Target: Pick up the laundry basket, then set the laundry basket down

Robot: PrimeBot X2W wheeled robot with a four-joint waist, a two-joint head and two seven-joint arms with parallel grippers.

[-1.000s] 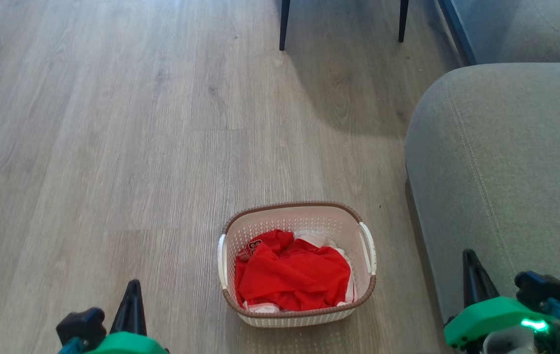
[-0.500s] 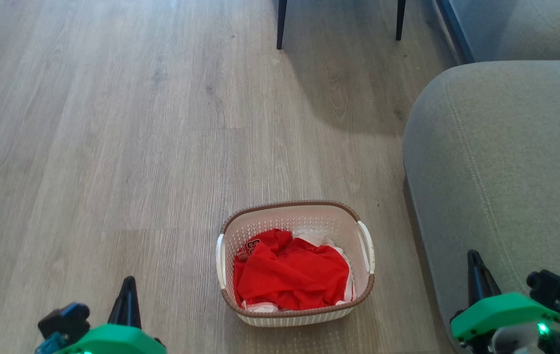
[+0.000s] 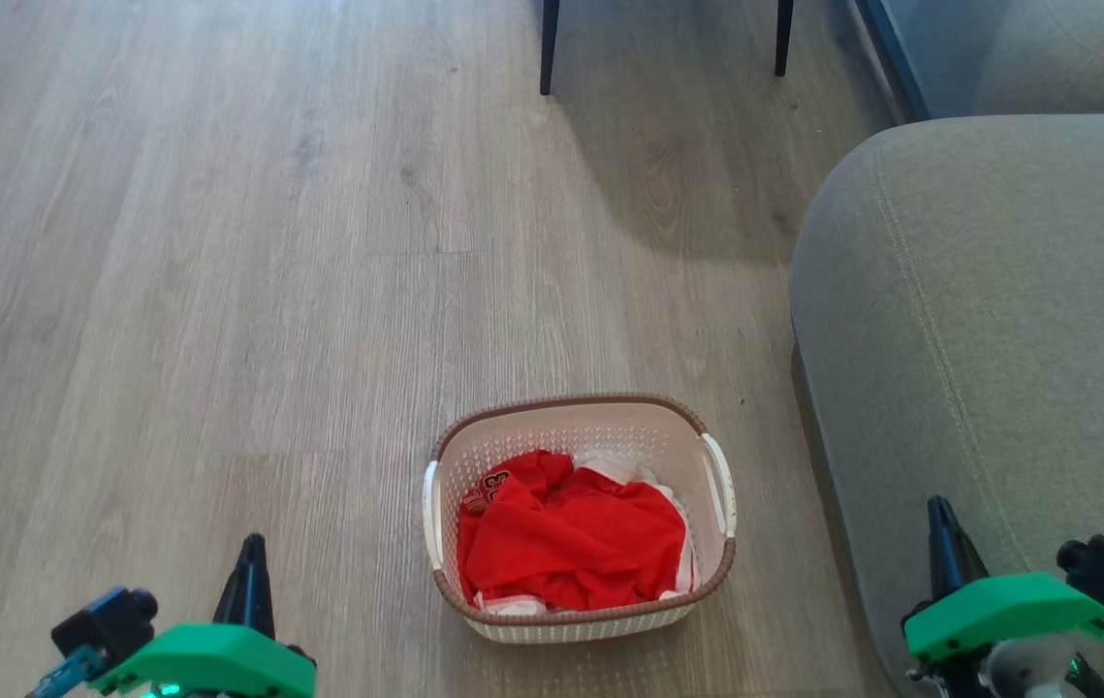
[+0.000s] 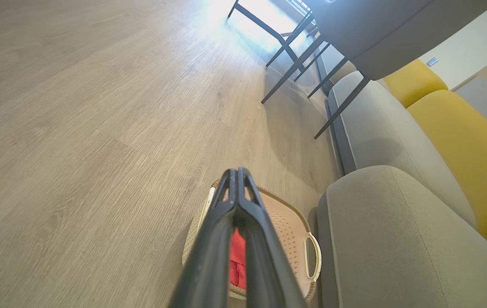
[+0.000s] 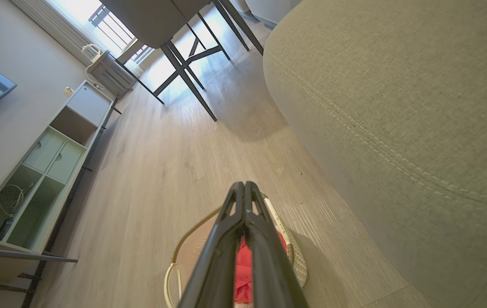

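Sitting on the wood floor [image 3: 222, 291] beside the grey sofa [image 3: 997, 339], the laundry basket [image 3: 571, 398] holds red clothes [image 3: 571, 543]; the left pincer [image 3: 250, 553] and right pincer [image 3: 940, 516] hover clenched, empty, apart from it.

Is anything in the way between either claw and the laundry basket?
Nothing visible. Bare floor lies between the left claw and the laundry basket. The sofa arm stands close beside the basket's right handle, so the right claw may have a tight path.
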